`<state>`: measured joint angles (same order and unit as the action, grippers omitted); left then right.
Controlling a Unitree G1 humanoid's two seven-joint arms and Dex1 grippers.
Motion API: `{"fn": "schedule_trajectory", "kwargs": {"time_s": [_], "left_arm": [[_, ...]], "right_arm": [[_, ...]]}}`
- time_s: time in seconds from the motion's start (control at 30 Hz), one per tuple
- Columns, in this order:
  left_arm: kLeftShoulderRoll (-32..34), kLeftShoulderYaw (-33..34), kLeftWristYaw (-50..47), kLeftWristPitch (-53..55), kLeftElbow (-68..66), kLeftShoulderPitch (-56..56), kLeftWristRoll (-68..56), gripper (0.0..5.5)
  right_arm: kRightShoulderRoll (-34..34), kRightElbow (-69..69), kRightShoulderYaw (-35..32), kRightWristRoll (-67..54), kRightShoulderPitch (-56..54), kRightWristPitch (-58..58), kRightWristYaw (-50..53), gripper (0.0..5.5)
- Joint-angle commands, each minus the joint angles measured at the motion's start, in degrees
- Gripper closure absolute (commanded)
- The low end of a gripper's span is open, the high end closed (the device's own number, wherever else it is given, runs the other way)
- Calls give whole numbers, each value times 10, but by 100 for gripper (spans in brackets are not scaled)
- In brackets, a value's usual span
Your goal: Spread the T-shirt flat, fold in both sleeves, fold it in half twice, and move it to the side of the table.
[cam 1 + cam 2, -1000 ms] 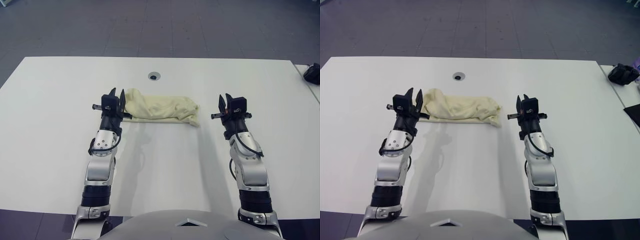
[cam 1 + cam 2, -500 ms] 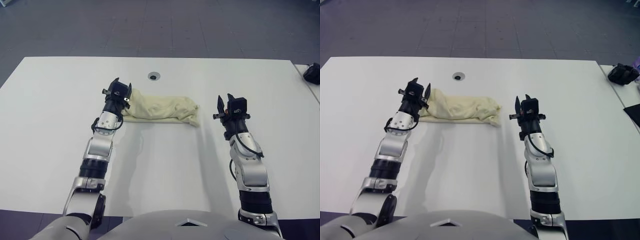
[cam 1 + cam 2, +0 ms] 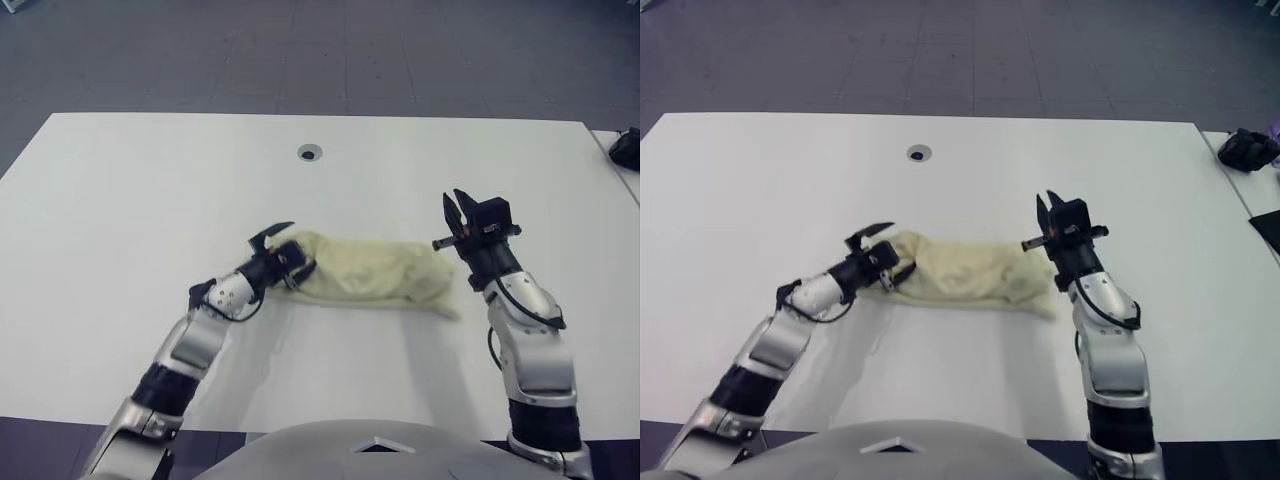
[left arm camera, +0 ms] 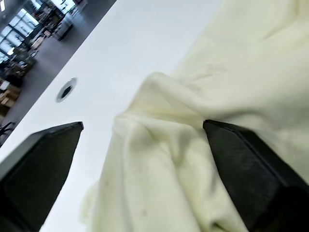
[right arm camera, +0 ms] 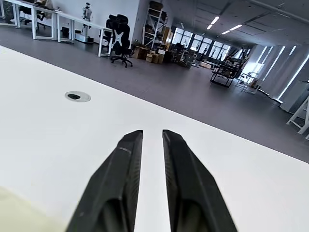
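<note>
1. The left pincer point(image 3: 288, 252), fingers spread wide, straddles the left end of the crumpled pale-yellow T-shirt point(image 3: 375, 273). A second ago it stood upright beside that end.
2. The shirt now lies mid-frame, dragged lower on the white tabletop point(image 3: 120, 200), and looks still bunched and unspread.
3. The right pincer point(image 3: 453, 200), narrowly parted and empty, is now by the shirt's right end.

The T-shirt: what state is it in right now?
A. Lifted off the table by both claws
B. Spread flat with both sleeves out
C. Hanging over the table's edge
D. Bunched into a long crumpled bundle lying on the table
D: the T-shirt lies as a long rumpled bundle on the white table, with the left gripper open at one end, cloth between its fingers.
</note>
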<state>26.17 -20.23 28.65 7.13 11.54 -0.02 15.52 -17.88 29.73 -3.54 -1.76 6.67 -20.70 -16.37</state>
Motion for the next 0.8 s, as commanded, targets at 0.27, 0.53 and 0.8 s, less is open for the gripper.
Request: {"fn": "schedule_trajectory", "kwargs": {"time_s": [0.27,0.53,0.8], "left_arm": [[41,16,7,126,74,79,36,10],[35,12,0,129,72,76,34,10],[38,10,6,127,59,58,32,10]], "right_arm": [[-219,165,-140,-247,109,-237,-254,357],[-248,101,0,-225,41,-235,-263,247],[-269,36,104,-155,39,-182,-275,367]]}}
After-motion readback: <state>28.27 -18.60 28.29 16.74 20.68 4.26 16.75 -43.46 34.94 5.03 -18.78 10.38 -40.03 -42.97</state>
